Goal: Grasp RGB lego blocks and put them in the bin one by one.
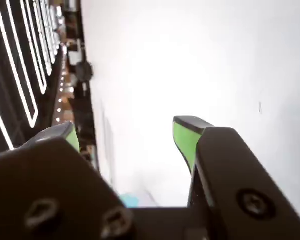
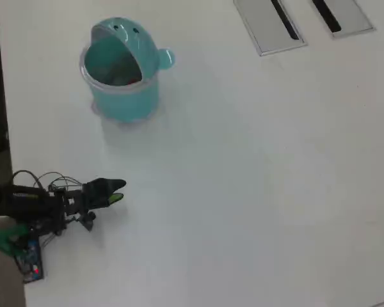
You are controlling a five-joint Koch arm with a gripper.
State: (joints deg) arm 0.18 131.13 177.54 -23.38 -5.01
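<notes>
Looking through the wrist view, the end effector (image 1: 125,132) has its green-padded fingers partly open with nothing between them, only bare white counter (image 1: 205,60) beyond and no blocks in sight. Overhead now: the end effector (image 2: 117,190) sits low at the left, the bin (image 2: 121,96) lies up-frame of it, well apart, and no loose blocks show on the counter — something reddish sits inside the bin, too blurred to name.

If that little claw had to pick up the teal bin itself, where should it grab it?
Probably the front rim of the bin, where the mouth gapes open under the domed hood. A fingertip could slip inside the wall and pinch it, coming from above on the arm's side. The round body looks too wide for the gripper, whose jaws stand open in the wrist view, and the small side knob offers little hold.
</notes>
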